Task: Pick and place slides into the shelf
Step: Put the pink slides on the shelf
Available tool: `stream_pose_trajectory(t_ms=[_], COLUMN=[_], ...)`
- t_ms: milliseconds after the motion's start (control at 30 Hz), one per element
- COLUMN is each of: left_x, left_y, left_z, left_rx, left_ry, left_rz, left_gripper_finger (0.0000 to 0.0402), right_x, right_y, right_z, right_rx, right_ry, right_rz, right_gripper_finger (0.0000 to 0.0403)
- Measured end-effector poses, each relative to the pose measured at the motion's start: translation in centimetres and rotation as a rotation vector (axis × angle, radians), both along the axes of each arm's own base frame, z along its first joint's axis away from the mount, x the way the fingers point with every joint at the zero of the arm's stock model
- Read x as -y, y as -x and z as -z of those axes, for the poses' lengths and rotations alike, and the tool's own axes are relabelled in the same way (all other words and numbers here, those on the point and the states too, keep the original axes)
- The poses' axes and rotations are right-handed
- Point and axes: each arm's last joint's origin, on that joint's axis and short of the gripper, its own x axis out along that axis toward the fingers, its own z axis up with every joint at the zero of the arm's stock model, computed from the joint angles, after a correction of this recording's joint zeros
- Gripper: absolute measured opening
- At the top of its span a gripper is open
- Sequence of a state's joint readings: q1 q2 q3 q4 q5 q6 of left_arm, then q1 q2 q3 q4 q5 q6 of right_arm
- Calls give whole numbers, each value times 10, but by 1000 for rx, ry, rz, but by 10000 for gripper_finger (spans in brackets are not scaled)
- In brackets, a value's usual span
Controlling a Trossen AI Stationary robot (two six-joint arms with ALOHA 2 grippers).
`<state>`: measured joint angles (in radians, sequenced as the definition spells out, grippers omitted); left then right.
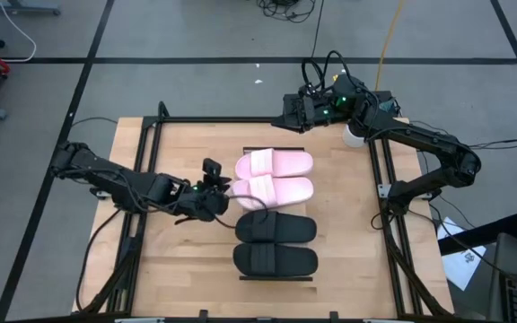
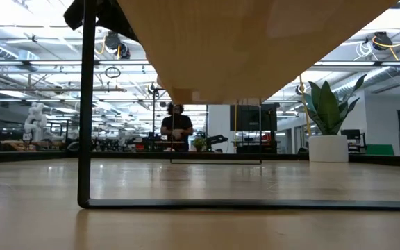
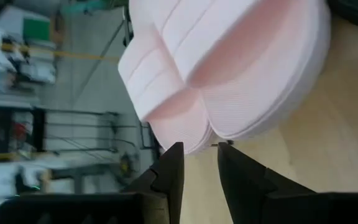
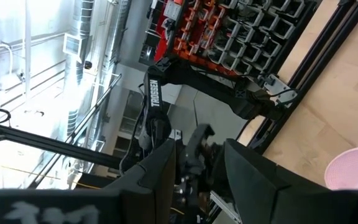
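The four slides lie in one column near the middle of the table [image 1: 178, 269], long axes running across it from left edge to right edge, each just beside the next; the far pink slide [image 1: 275, 164] and the near pink slide [image 1: 272, 191] sit toward the far edge, then the upper black slide [image 1: 275, 228] and the lower black slide [image 1: 276, 260] toward the near edge; which end is the toe I cannot tell; bare wood lies open on the left and right of the column; the left gripper [image 1: 215, 195] is raised just beside the left end of the near pink slide, its fingers [image 3: 169, 171] parted and holding nothing, tips close to the pink sole; the right gripper [image 1: 287, 114] waits above the far edge, fingers [image 4: 160, 168] apart and empty.
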<state>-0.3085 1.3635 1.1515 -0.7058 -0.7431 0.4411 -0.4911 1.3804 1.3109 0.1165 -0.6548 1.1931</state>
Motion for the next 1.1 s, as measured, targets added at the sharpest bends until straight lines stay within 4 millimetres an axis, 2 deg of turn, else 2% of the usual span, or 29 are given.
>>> stream_pose_trajectory(t_ms=[133,267,467,633,1100], left_x=[-14,-30,-50,-57,-70], left_y=[0,-2,-2,-4,-10], left_z=[-4,-1,4,4,7], left_rx=[43,-5,-68,-67,-25], left_ry=[127,227,261,330,337], left_rz=[-45,-40,-73,-53,-54], left_gripper_finger=[104,104,104,104,104], right_x=[0,0,0,0,0], right_y=[0,0,0,0,0], right_z=[0,0,0,0,-2], right_rx=[0,0,1,1,16], right_ry=[1,1,2,5,16], right_rz=[0,-2,-5,-6,-6], right_gripper_finger=[130,130,130,130,130])
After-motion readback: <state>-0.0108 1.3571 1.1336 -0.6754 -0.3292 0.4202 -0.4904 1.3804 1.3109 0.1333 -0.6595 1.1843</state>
